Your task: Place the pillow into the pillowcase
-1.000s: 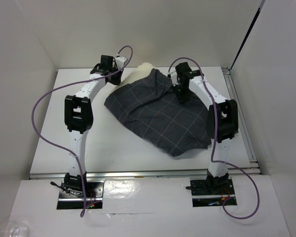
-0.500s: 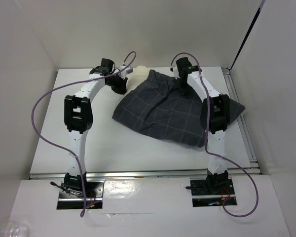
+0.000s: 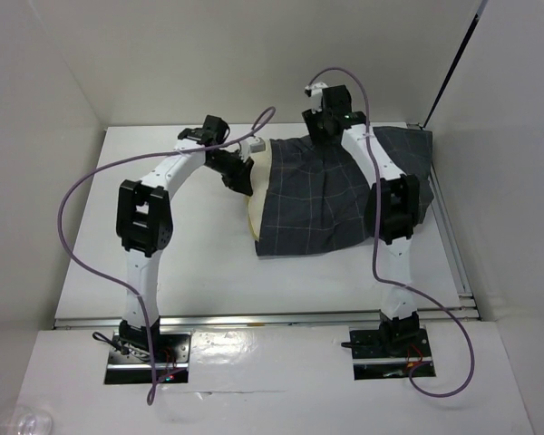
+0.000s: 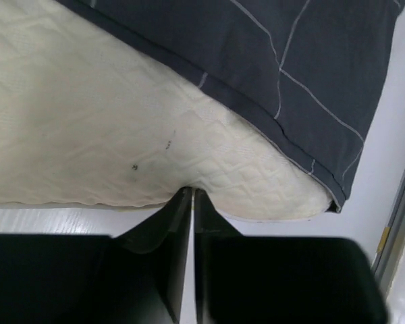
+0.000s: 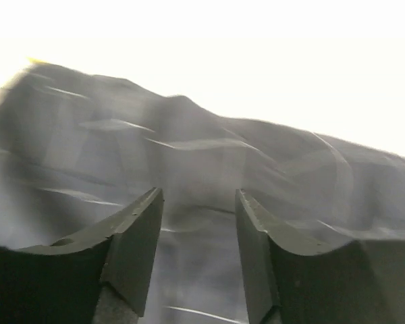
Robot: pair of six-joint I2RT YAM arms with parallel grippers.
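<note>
The pillowcase (image 3: 335, 190) lies spread at the back right of the table and covers most of the pillow (image 3: 257, 204), whose cream left edge shows. My left gripper (image 3: 240, 177) is at that edge. In the left wrist view the left gripper (image 4: 191, 192) is shut, pinching the rim of the quilted pillow (image 4: 121, 121), with the pillowcase (image 4: 290, 54) hem over it. My right gripper (image 3: 326, 127) is at the pillowcase's back edge. In the right wrist view the right gripper (image 5: 199, 202) is open, with blurred pillowcase (image 5: 189, 148) fabric just beyond it.
White enclosure walls stand close at the back and on both sides. A metal rail (image 3: 449, 236) runs along the table's right edge, and the pillowcase corner reaches it. Purple cables (image 3: 72, 199) loop beside both arms.
The pillowcase was dragged to the back right and now lies flatter over the pillow. My left gripper moved right and nearer to the pillow's left edge. My right gripper moved farther back.
</note>
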